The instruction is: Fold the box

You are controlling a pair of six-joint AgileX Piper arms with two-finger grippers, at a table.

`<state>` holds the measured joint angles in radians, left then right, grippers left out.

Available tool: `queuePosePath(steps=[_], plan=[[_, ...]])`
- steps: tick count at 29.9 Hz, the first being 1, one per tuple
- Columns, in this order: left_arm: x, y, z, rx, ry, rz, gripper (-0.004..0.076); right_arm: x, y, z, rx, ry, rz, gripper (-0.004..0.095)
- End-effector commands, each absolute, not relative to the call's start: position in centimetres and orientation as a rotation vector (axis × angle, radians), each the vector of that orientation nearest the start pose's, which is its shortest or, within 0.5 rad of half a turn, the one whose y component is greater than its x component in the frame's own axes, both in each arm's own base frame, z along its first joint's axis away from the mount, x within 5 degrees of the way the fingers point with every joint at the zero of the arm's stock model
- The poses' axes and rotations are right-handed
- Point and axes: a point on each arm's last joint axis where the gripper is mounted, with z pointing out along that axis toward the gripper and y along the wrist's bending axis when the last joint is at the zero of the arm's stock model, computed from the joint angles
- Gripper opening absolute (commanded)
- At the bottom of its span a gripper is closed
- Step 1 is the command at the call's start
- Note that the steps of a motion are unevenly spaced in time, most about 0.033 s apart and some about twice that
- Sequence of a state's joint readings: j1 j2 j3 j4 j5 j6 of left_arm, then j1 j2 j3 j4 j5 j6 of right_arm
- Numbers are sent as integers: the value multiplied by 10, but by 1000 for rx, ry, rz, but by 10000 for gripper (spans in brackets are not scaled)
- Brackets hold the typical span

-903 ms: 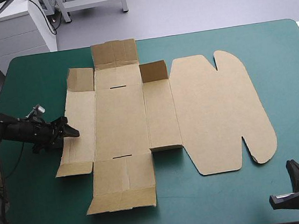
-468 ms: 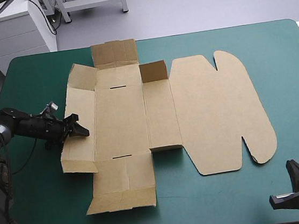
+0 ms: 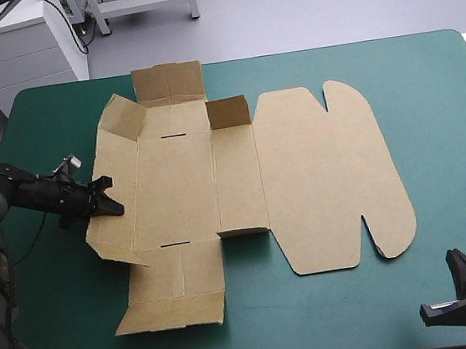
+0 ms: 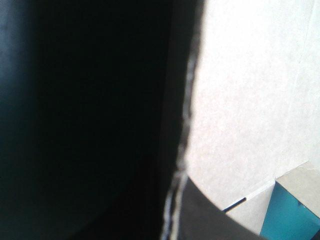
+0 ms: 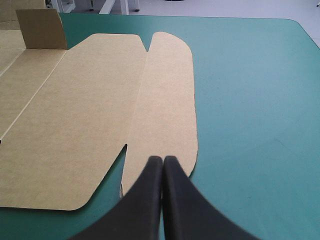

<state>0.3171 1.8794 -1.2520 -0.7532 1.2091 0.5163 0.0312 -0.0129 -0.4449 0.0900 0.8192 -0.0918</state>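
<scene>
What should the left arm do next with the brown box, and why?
Probably tip the left wall fully upright: the left gripper holds that wall, which is tilted up off the teal-green cover, while the rest of the box lies flat.

The brown box [image 3: 242, 182] lies mostly flat on the teal-green cover, its left wall panel tilted up
</scene>
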Motion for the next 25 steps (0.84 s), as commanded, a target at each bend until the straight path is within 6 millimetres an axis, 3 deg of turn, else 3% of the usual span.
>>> queuePosePath(steps=[1,10,16,21,25], plan=[[340,42,222,-86,2846,-1061,-8,8,5,297,-90,1737,40,-14],[355,25,243,276,2889,-774,-8,10,5,295,-93,1734,38,-14],[374,-22,282,642,2788,-543,-8,10,5,295,-89,1724,41,-14],[384,-63,324,1026,2594,-193,-8,10,5,295,-89,1724,41,-14],[384,-91,347,1302,2412,99,-8,10,5,295,-89,1724,41,-14]])
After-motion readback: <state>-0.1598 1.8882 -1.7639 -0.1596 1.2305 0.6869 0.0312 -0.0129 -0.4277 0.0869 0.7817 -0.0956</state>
